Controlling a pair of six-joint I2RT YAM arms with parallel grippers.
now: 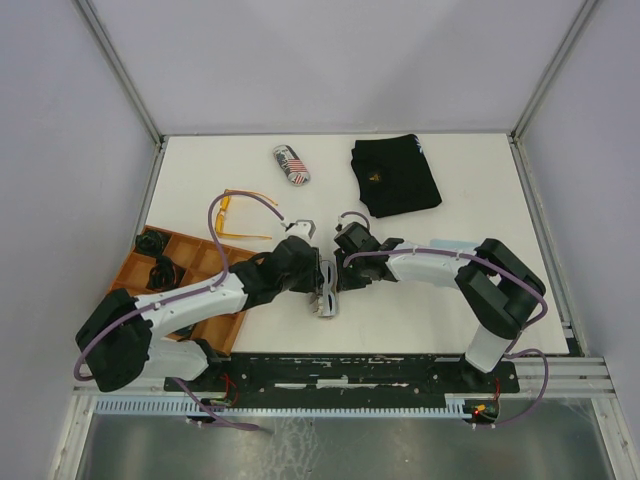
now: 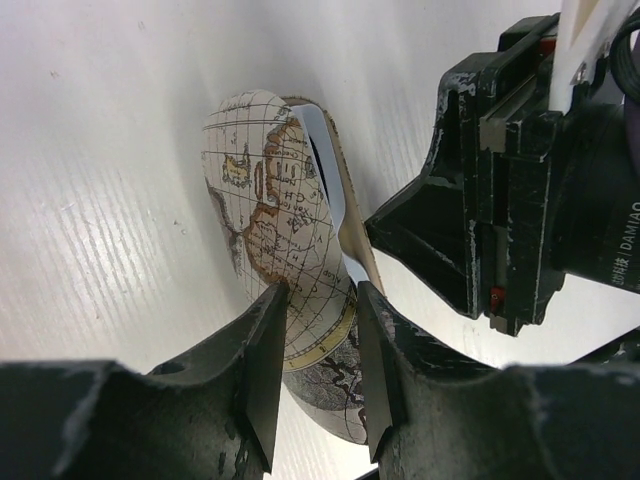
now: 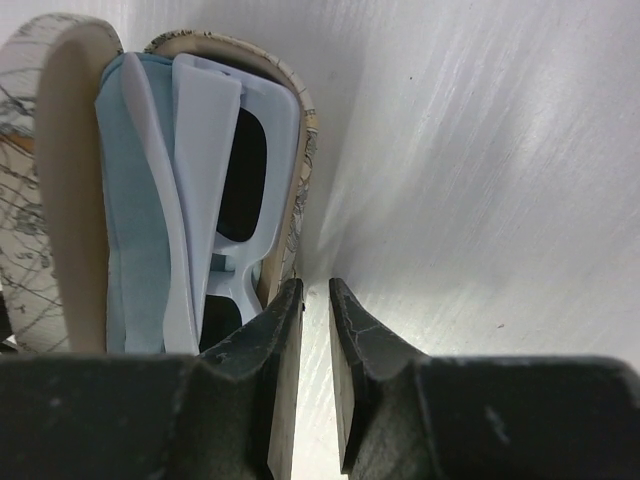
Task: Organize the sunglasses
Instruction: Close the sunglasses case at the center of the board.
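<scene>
White-framed dark-lens sunglasses [image 3: 235, 180] lie inside open map-printed oval case [image 2: 270, 200]. Left gripper [image 2: 320, 295] jaws are part open at its lid; right gripper [image 3: 315, 290] jaws slightly parted, empty, just right of sunglasses.

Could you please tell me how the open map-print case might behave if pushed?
The case looks like a hard, rounded shell, so it would probably rock or slide on the smooth table. It is open, so the white sunglasses and cloth might slip out if it tipped.

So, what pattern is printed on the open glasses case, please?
The case bears an antique map print; left wrist view.
</scene>
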